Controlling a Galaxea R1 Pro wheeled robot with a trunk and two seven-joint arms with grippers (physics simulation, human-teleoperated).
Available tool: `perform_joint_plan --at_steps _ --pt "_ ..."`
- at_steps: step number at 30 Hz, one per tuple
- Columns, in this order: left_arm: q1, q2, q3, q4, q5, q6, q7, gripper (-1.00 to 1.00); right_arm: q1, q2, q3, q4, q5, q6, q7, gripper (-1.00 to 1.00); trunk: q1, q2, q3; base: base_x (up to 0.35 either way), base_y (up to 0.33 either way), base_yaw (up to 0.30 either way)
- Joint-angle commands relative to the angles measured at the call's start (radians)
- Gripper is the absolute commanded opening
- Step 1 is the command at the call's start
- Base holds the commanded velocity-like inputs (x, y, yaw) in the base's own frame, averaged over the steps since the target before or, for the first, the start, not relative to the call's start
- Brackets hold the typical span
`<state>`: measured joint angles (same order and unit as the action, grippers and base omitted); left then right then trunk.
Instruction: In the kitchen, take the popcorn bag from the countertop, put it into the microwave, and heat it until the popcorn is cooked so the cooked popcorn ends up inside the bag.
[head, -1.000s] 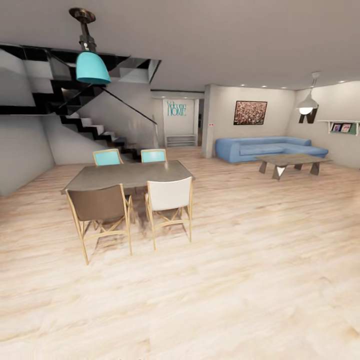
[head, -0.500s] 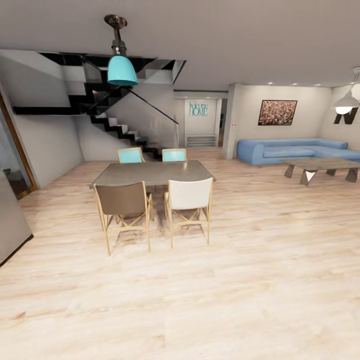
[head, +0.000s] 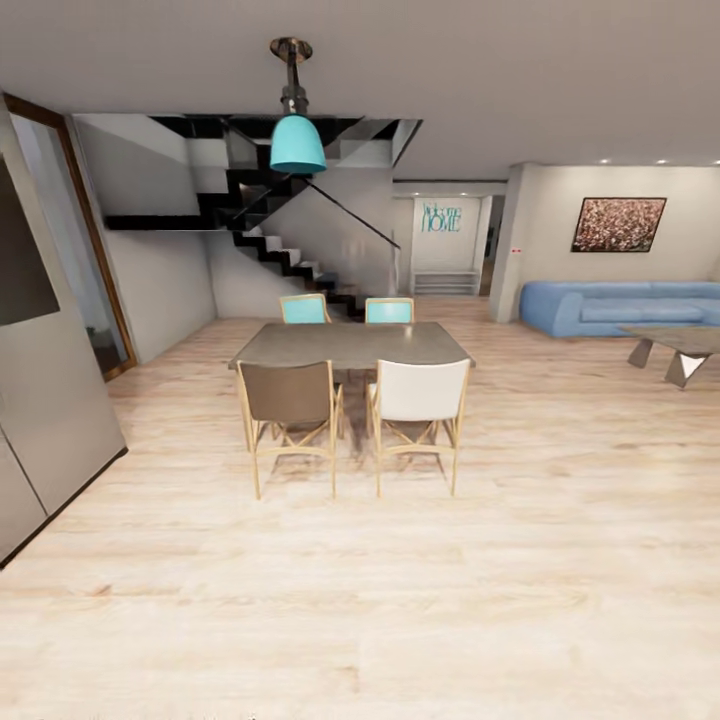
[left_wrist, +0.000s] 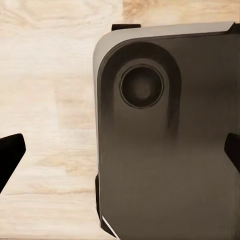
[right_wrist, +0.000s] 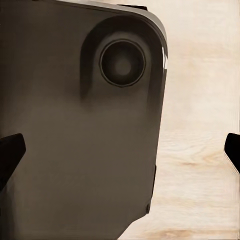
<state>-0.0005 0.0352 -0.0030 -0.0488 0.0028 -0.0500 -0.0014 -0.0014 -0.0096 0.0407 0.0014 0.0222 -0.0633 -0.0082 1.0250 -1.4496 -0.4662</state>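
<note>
The popcorn bag, the microwave, the countertop and the popcorn are out of view. I am in an open living and dining room on a pale wood floor. In the left wrist view my left gripper (left_wrist: 120, 154) is open, its dark fingertips (left_wrist: 11, 154) far apart over the robot's dark grey base (left_wrist: 170, 150) and the floor. In the right wrist view my right gripper (right_wrist: 120, 152) is open as well, with fingertips (right_wrist: 10, 154) wide apart over the same base (right_wrist: 75, 130). Neither holds anything.
A grey dining table (head: 350, 345) with several chairs stands ahead, a brown chair (head: 290, 398) and a white chair (head: 418, 392) nearest. A teal lamp (head: 297, 143) hangs above. A staircase (head: 290, 262) lies behind, a blue sofa (head: 620, 305) right, a tall grey panel (head: 50, 410) close at left.
The camera has turned left: table, stairs and sofa have slid right in the picture, and the grey panel and a doorway have come into view at the left.
</note>
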Motion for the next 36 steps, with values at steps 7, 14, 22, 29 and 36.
perform_joint_plan --at_steps 7,14,22,29,36 --pt "0.0 0.0 -0.001 0.0 0.0 -0.002 0.0 1.0 0.0 0.0 0.005 0.001 0.002 -0.006 -0.001 1.0 0.0 0.0 -0.001 0.0 0.0 0.277" --pt "0.0 0.0 0.0 0.0 0.0 -0.002 0.0 1.0 0.0 0.0 0.005 0.002 0.002 -0.019 -0.016 1.0 0.0 0.0 -0.001 0.0 0.0 0.277" --pt "0.0 0.0 -0.001 0.0 0.0 -0.002 0.0 1.0 0.0 0.0 0.004 0.002 0.001 -0.019 -0.023 1.0 0.0 0.0 -0.001 0.0 0.0 0.277" --pt "0.0 0.0 -0.001 -0.001 0.0 -0.002 0.0 1.0 0.0 0.0 -0.035 0.002 -0.015 -0.021 -0.113 1.0 0.0 0.0 -0.001 0.0 0.0 0.277" --pt "-0.001 0.0 -0.001 0.0 0.0 -0.002 0.0 1.0 0.0 0.0 -0.054 0.002 -0.019 -0.021 -0.134 1.0 0.0 0.0 -0.001 0.0 0.0 0.277"
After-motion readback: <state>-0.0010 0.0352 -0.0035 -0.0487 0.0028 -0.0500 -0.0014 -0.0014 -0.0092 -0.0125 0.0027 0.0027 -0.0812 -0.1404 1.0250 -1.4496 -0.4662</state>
